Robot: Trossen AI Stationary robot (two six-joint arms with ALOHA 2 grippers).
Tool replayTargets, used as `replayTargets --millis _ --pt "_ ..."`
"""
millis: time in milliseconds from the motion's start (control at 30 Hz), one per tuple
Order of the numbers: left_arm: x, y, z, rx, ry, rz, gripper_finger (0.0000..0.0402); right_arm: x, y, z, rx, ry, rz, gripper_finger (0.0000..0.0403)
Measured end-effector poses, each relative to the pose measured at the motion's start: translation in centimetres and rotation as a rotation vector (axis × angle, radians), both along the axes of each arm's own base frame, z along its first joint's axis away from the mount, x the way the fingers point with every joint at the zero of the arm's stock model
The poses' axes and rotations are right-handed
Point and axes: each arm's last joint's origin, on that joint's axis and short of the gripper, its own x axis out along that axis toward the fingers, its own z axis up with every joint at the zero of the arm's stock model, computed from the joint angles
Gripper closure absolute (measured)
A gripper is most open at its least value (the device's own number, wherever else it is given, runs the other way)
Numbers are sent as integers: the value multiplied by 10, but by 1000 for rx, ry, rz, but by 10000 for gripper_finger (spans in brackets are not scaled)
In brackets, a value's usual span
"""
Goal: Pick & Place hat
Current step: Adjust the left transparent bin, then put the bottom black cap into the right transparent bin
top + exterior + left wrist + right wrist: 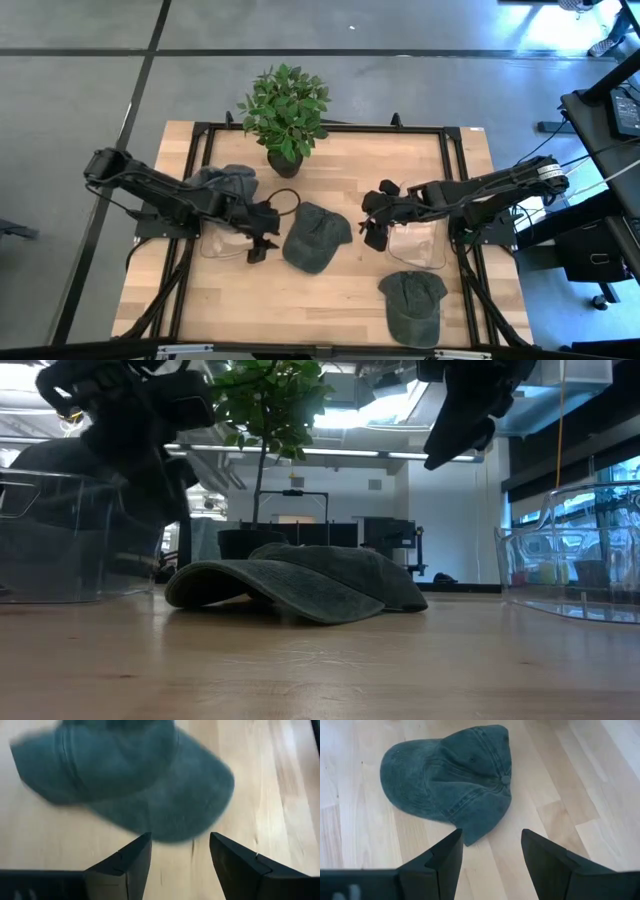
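A dark green cap lies crown up on the wooden table between my two grippers; it also shows in the low view, the left wrist view and the right wrist view. My left gripper is open just left of it, above the table. My right gripper is open just right of it, raised. A second green cap lies at the near right. A grey cap rests in the clear bin at the left.
A potted plant stands at the far middle. A clear bin sits under my right arm at the right. A black cable loops near the left gripper. Bare wood lies at the near middle.
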Motion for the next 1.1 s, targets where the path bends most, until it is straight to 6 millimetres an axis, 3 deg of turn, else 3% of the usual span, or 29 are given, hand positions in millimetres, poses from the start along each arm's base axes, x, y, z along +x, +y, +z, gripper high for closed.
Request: replayTargets --millis 367,600,800,933,1100 --pt "-22 -12 -9 -70 237 103 204 0 0 0 -11 -2 14 201" --pt "-27 -21 -2 -55 230 102 209 0 0 0 -14 -3 16 201" --pt "-12 -21 36 142 17 24 206 3 3 7 -65 -27 94 201" --pt "3 -23 63 254 -237 -33 207 3 14 15 -161 -35 252 201" --pt "20 -17 83 239 -505 -249 209 -1 32 19 -204 -39 416 201"
